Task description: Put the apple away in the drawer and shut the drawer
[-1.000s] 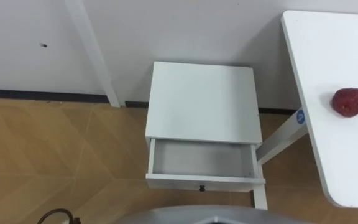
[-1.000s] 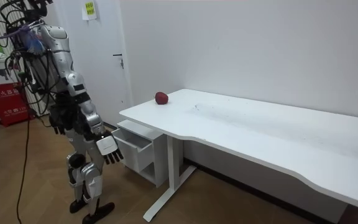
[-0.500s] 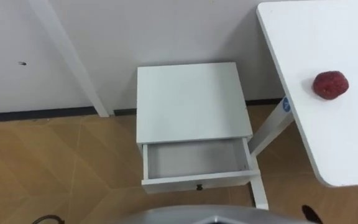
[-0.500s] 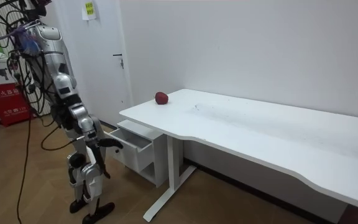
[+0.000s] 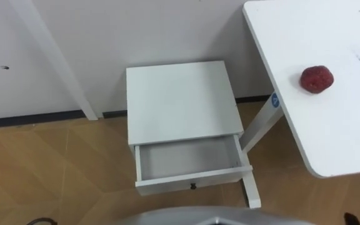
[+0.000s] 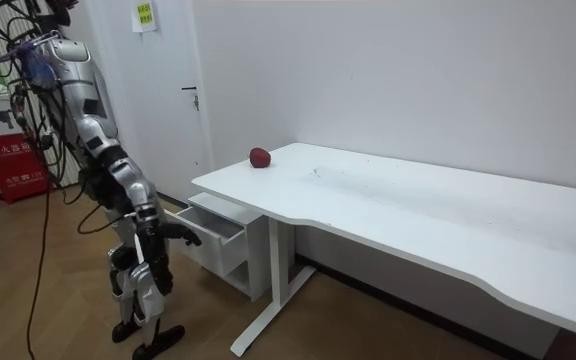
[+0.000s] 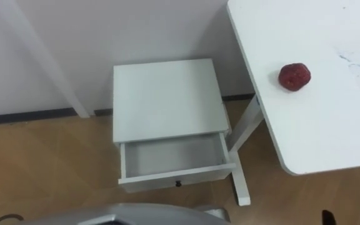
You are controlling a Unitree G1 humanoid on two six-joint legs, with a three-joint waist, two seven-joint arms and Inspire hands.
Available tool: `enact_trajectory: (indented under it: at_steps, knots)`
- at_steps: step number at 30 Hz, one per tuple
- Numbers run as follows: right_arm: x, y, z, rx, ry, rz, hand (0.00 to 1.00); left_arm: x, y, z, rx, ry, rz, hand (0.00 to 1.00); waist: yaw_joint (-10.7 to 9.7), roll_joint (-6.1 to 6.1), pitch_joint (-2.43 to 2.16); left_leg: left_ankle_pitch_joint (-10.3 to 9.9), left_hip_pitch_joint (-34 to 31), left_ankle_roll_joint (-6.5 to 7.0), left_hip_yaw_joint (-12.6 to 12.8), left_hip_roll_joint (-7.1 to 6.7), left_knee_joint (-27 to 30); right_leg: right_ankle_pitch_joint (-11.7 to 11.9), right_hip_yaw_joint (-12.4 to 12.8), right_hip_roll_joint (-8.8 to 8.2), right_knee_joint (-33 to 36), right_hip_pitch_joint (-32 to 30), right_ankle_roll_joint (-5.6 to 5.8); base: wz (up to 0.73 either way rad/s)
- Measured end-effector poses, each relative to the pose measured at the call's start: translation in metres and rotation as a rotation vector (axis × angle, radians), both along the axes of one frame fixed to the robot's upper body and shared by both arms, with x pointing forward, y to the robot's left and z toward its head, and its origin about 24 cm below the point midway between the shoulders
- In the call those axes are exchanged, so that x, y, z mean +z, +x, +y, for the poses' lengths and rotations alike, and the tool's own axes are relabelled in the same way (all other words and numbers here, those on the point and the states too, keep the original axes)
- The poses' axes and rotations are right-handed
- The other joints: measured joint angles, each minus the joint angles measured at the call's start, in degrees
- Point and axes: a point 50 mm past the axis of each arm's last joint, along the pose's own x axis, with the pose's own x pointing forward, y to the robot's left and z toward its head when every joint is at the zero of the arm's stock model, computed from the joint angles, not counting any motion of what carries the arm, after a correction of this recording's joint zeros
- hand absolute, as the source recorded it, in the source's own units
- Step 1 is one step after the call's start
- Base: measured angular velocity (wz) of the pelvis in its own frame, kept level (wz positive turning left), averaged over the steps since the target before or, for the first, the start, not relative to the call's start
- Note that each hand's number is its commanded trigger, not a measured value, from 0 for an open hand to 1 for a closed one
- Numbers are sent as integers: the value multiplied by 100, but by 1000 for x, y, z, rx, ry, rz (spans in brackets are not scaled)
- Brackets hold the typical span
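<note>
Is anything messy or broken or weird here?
Nothing is spilled or broken. The only unusual thing is the drawer of the small white cabinet hanging open and empty, while the apple sits alone on the white table beside it.

Obs. 1: small dark red apple [image 5: 317, 79], rounded and slightly lumpy, matt skin. It rests on the flat white desk top [image 5: 330, 131], near the desk's short end edge, with bare top all round it. It is well apart from the drawer.

Obs. 2: shallow white drawer [image 5: 192, 180] in a low square white cabinet [image 5: 177, 97], pulled out towards the viewer and standing open. The pale grey inner floor is exposed. 1 small dark knob [image 5: 193, 185] sits at the centre of the front panel. The drawer lies level, just beside the desk's leg.
</note>
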Motion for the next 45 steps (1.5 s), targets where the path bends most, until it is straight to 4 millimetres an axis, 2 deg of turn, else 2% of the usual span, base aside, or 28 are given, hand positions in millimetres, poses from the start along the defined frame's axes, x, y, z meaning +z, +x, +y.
enact_trajectory:
  at_steps: [5, 6, 7, 14, 18, 20, 21, 24, 26, 31, 37, 45]
  knots:
    - [25, 20, -28, -22, -106, -25, 0, 5, 6, 7, -23, 26, -48, 0, -29, -29, 16, 6, -134, 1, 0, -1, -7, 0, 17, 1, 7, -146, 1, 0]
    - [28, 23, -31, -27, -119, -30, 0, 6, 8, 7, -24, 28, -54, 0, -21, -58, 5, 10, -148, 1, 1, -2, -10, 1, 26, 2, 9, -167, 1, -4]
    - [36, 29, -38, -37, -147, -36, 0, 6, 7, 7, -21, 26, -59, 0, -14, -35, 27, 13, -165, 1, 17, 1, -16, 1, 20, 3, 7, -187, 1, -3]
    - [91, 68, -71, -79, -341, -105, 0, 9, 15, 9, -30, 32, -114, 0, -55, -58, 35, 17, -239, 1, 28, 4, -39, 1, 3, 11, 0, -265, 1, 1]
    - [116, 76, -80, -24, -485, -26, 0, 11, 22, 9, -42, 34, -148, 0, 15, -53, 32, 17, -244, 1, 8, 0, -42, 1, -29, 8, 4, -269, 1, 3]
    - [136, 81, -83, 61, -630, 76, 0, 11, 25, 8, -50, 27, -156, 0, 64, -29, 32, 16, -278, 3, 11, -3, -38, 1, -30, 5, 1, -297, 1, -2]
    - [147, 90, -81, 122, -715, 108, 0, 10, 26, 7, -53, 16, -155, 0, 80, -18, 35, 16, -293, 2, 15, -5, -39, 1, -23, 2, 6, -320, 1, -6]
    - [164, 106, -75, 257, -869, 177, 0, 8, 26, 4, -70, 3, -142, 0, 116, 0, 27, 17, -292, 1, 39, 5, -31, 1, 4, 6, 6, -322, 1, -6]
    - [173, 119, -65, 384, -991, 238, 0, 7, 29, 0, -99, -8, -142, 0, 261, 15, 23, 17, -264, 0, 137, 27, -36, 3, 23, 9, 5, -321, 3, -12]
    - [174, 136, -52, 589, -1112, 289, 0, 6, 26, -2, -107, -15, -132, 0, 414, 14, 41, 16, -186, -1, 155, 39, -64, 5, 18, 12, 3, -268, 1, -3]
    - [171, 147, -44, 726, -1134, 253, 0, 6, 15, -2, -98, -16, -108, 0, 497, 15, 43, 16, -183, -1, 153, 44, -69, 5, 4, 14, 0, -269, 1, 0]
    - [161, 164, -27, 988, -1152, 174, 0, 6, 15, -4, -111, -20, -108, 0, 535, -3, 58, 18, -80, -4, 159, 49, -122, 5, 17, 20, -13, -186, 1, -1]
